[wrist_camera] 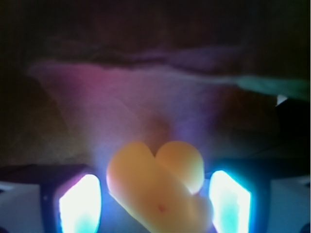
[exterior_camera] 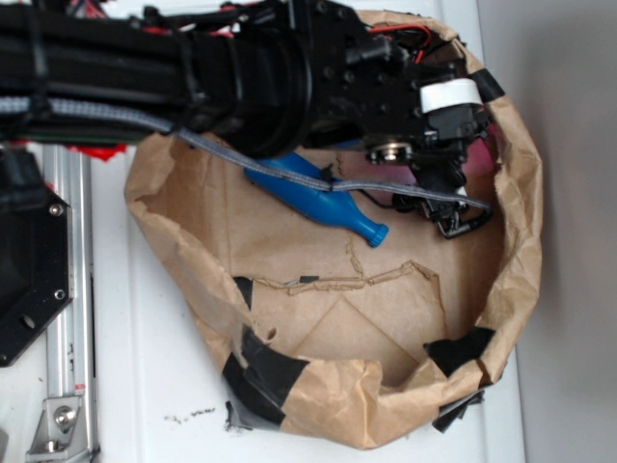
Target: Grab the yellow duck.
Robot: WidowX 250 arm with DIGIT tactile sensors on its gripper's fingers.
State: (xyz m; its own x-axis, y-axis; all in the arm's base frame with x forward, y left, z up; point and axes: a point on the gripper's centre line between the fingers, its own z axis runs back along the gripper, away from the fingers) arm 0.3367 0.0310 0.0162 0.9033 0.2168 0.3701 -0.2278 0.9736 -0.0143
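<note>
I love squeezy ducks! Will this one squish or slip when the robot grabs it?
Probably a bit of both. The duck looks smooth and rounded, so it might slip between the fingers. It seems small and soft, so likely light and squashy.

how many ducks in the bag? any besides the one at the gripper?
1. The yellow duck sits between the gripper fingers in the wrist view. The exterior view shows none; the arm hides part of the paper bag, so another could be hidden.

No readable text, label or number anywhere.
</note>
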